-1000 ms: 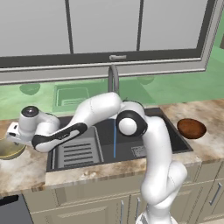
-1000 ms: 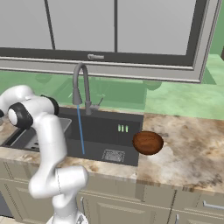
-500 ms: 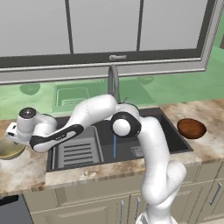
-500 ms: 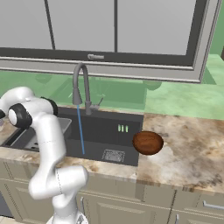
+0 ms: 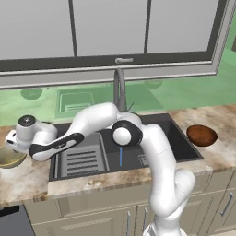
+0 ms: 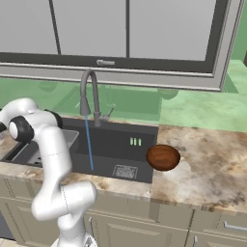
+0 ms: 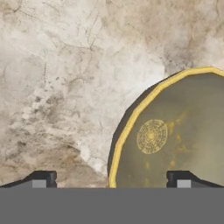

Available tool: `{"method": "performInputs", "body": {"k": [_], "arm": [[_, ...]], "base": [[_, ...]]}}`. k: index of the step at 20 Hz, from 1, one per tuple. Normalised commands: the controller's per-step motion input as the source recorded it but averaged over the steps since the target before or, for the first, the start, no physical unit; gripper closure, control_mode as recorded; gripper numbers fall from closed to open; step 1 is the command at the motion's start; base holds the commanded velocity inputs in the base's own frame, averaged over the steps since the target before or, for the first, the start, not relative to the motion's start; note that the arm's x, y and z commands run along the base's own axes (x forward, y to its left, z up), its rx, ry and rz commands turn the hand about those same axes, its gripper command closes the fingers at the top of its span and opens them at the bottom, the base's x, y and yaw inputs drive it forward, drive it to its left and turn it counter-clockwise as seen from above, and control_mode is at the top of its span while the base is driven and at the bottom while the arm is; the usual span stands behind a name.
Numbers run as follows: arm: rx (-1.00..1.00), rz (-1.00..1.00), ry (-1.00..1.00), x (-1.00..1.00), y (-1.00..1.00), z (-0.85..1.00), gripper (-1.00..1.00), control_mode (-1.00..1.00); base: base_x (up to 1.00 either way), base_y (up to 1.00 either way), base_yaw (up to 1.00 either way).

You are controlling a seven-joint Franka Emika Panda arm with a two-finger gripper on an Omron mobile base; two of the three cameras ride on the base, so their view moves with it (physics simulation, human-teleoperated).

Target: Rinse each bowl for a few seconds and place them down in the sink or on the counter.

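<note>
Barely anything has shifted since a second ago, just the arm creeping a touch further left over the gold bowl, which sits on the counter left of the sink. The gripper hangs wide open with nothing in it, one fingertip over the bowl's inside, the other outside the rim. I'd drop straight down so the rim sits between them before squeezing. Water's running, and the brown bowl waits on the right.
</note>
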Motion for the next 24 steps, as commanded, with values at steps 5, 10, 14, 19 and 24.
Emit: {"method": "performInputs", "body": {"k": [5, 10, 14, 19, 24], "arm": [[0.00, -0.03, 0.01, 0.15, 0.10, -0.13, -1.00, -1.00], [0.00, -0.03, 0.02, 0.16, 0.09, -0.11, -1.00, -1.00], [0.01, -0.02, 0.02, 0.15, 0.10, -0.13, -1.00, -1.00], [0.01, -0.02, 0.03, 0.15, 0.14, -0.15, 1.00, -1.00], [0.01, -0.02, 0.02, 0.12, 0.11, -0.13, 1.00, -1.00]], "base": [[0.00, 0.00, 0.00], [0.00, 0.00, 0.00], [0.00, 0.00, 0.00], [0.00, 0.00, 0.00], [0.00, 0.00, 0.00]]}}
